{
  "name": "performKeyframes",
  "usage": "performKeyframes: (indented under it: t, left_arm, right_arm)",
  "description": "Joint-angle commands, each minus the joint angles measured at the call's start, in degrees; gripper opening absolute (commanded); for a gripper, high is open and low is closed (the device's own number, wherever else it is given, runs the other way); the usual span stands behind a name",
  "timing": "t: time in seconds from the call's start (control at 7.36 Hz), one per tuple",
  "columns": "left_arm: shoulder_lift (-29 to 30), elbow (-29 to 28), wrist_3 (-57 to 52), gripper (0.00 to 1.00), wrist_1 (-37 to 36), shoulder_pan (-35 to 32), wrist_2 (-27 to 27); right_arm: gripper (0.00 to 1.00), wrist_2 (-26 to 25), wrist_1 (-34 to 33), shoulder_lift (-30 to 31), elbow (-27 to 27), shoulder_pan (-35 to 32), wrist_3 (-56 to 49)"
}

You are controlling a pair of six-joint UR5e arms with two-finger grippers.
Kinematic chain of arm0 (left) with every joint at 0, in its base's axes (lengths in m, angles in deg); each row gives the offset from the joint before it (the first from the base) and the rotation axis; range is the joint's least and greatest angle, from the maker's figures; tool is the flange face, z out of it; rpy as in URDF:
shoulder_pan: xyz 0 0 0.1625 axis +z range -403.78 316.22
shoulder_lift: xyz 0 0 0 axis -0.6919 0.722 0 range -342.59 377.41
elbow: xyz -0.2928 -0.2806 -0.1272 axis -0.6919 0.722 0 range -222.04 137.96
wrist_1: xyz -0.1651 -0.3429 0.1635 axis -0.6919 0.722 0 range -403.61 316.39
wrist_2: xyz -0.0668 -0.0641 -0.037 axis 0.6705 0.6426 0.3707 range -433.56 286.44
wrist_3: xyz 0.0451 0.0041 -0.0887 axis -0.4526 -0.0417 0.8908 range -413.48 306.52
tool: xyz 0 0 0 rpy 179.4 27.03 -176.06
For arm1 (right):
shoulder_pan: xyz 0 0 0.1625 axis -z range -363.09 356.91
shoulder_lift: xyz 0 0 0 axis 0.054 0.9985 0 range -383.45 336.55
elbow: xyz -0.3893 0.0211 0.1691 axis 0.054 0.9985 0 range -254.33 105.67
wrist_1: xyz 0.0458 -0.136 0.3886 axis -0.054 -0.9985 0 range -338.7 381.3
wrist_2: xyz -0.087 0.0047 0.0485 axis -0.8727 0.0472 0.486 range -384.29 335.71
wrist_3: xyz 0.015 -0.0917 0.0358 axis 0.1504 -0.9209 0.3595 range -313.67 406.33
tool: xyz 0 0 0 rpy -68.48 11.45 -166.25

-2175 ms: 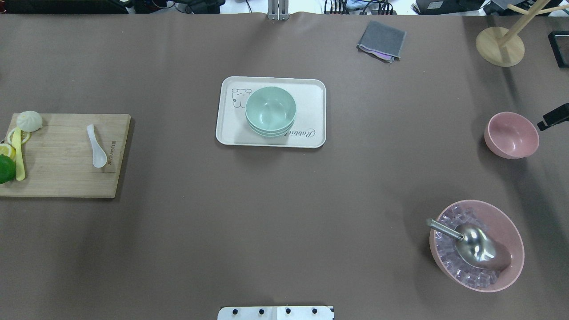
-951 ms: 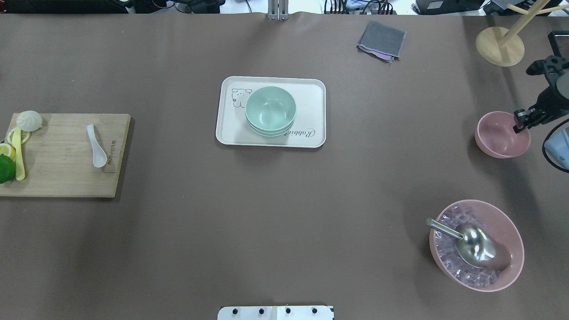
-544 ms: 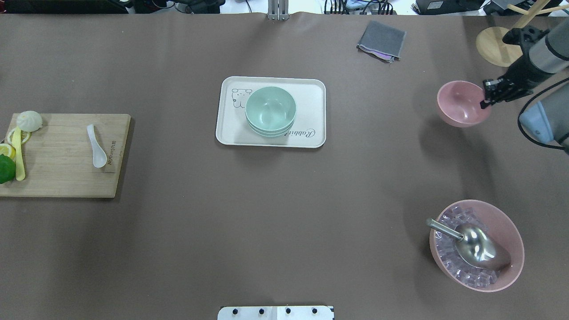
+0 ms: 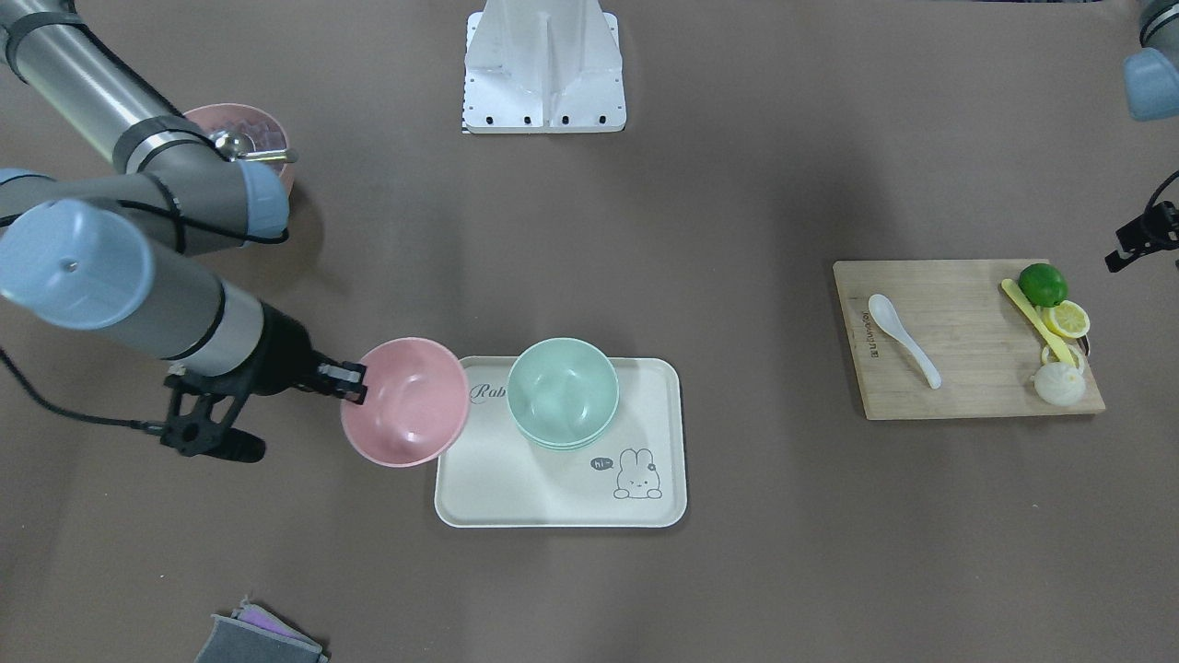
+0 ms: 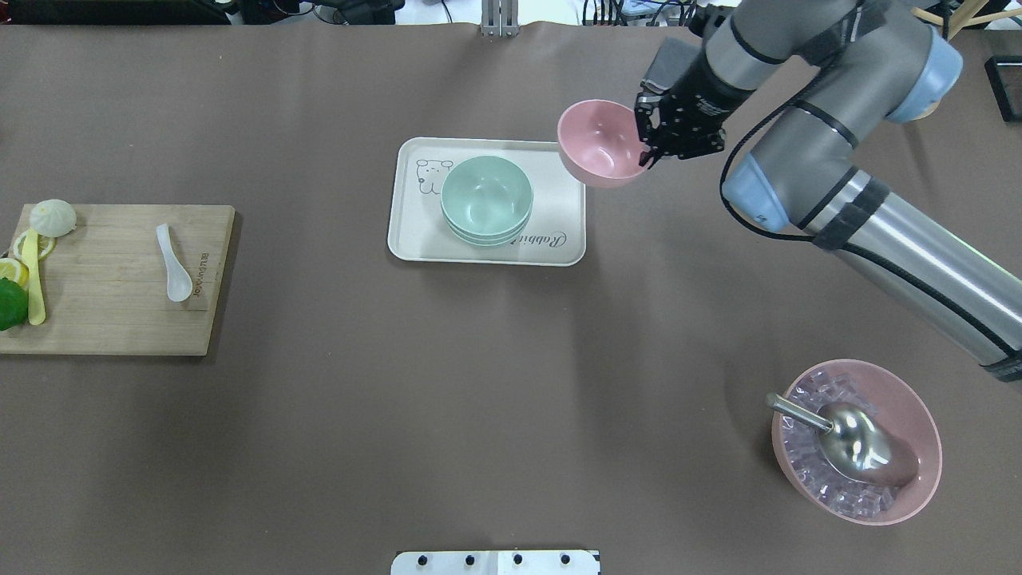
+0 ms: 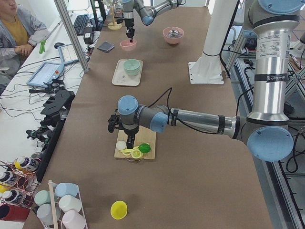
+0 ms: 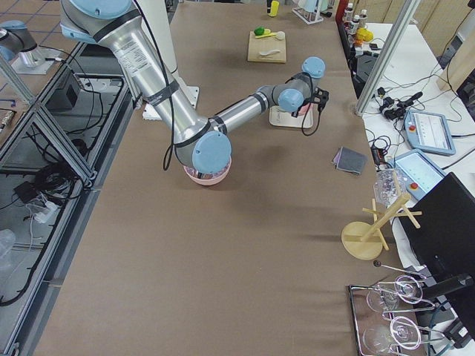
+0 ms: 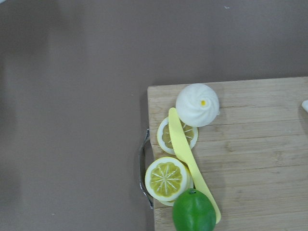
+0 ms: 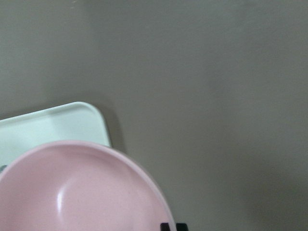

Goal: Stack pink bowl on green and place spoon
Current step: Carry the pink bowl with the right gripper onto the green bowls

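My right gripper [image 5: 648, 137] is shut on the rim of the small pink bowl [image 5: 599, 145] and holds it in the air over the far right corner of the white tray [image 5: 415, 239]. The bowl also shows in the front view [image 4: 405, 401] and at the lower left of the right wrist view [image 9: 82, 192]. Stacked green bowls [image 5: 485, 200] sit on the tray, just left of the pink bowl. The white spoon [image 5: 173, 263] lies on the wooden cutting board [image 5: 104, 319] at the left. My left gripper [image 6: 131, 145] hangs over that board's outer end; I cannot tell whether it is open or shut.
The board also holds a bun [image 8: 197, 104], lemon slices [image 8: 166, 178], a lime [image 8: 194, 211] and a yellow knife [image 8: 185, 159]. A large pink bowl [image 5: 918, 415] with ice cubes and a metal scoop stands at the near right. A grey cloth [image 4: 258, 640] lies at the far side.
My right gripper came in from the right, closed on the pink bowl, lifted it and carried it left to the tray's corner. Green bowls and spoon have not moved.
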Motion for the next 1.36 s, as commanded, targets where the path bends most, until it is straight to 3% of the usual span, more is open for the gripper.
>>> performKeyframes:
  t: [0.0, 0.27, 0.54, 0.95, 1.22]
  left_arm:
    - [4.38, 0.25, 15.82, 0.97, 0.98, 7.75, -2.5]
    - [5.53, 0.87, 18.51, 0.97, 0.9, 9.87, -2.58]
    - [5.8, 1.05, 19.65, 0.97, 0.9, 10.14, -2.06]
    - [6.06, -0.79, 29.14, 0.97, 1.16, 15.75, -2.24]
    - [9.99, -3.07, 34.41, 0.97, 1.16, 19.71, -2.84]
  right_arm:
    - [0.0, -6.07, -0.14, -6.11, 0.25, 4.92, 8.06]
    - [0.0, -12.67, -0.05, -6.66, 0.77, 9.48, 8.52]
    - [0.0, -15.32, 0.13, -6.84, 1.82, 11.6, 8.52]
    - [0.0, -15.33, 0.04, -6.57, 1.57, 11.88, 8.61]
    - [0.0, -15.33, 0.04, -6.57, 1.57, 11.88, 8.69]
